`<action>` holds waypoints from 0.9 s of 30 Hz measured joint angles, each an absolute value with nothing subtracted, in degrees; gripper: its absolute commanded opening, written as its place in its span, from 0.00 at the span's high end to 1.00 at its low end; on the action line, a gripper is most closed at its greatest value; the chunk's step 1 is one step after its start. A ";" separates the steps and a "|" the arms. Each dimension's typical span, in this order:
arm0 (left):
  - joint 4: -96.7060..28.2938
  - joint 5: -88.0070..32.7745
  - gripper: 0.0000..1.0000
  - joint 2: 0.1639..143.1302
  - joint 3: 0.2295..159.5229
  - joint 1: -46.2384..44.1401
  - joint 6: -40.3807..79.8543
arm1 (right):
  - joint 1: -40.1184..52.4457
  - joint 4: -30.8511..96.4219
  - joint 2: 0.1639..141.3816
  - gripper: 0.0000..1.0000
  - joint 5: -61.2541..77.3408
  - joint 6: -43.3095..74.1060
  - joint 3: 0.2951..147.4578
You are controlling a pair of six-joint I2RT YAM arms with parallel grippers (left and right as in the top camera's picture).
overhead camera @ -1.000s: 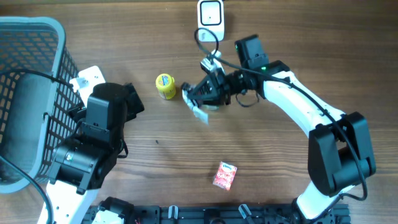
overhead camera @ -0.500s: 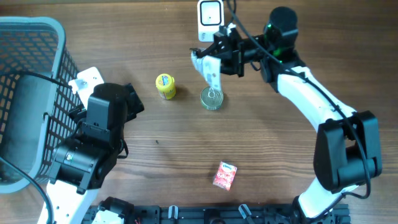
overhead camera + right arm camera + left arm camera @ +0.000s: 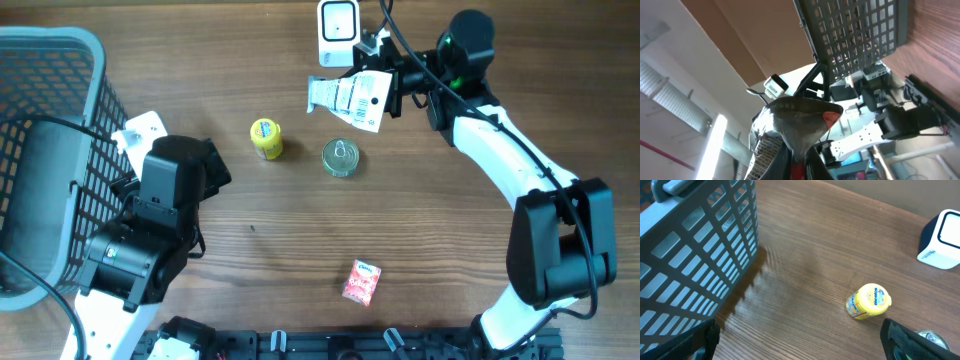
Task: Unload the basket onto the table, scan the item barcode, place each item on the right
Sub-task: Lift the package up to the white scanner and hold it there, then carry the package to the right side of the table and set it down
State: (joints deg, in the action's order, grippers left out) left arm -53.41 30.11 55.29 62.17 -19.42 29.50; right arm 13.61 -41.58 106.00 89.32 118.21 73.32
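One white pouch [image 3: 345,97] pinched in right claw [image 3: 386,90] beside scanner [image 3: 339,22]; left claw [image 3: 213,160] spread wide

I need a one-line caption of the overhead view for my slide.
Right tool holds a printed pouch beside the white scanner; a can and yellow tub stand nearby.

Grey basket [image 3: 97,118], yellow bottle [image 3: 266,138], can [image 3: 341,157], pink packet [image 3: 362,282]

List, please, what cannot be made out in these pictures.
Pouch label: overhead, print too small to read.
Metal can: left wrist, partly hidden by the claw finger.
Scanner: left wrist, cut by the right edge.
Pink packet: overhead, print too small to read.
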 measured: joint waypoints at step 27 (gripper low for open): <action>-53.56 30.09 0.00 55.29 62.17 -19.42 29.50 | 13.02 -13.34 106.06 0.95 66.41 99.81 73.36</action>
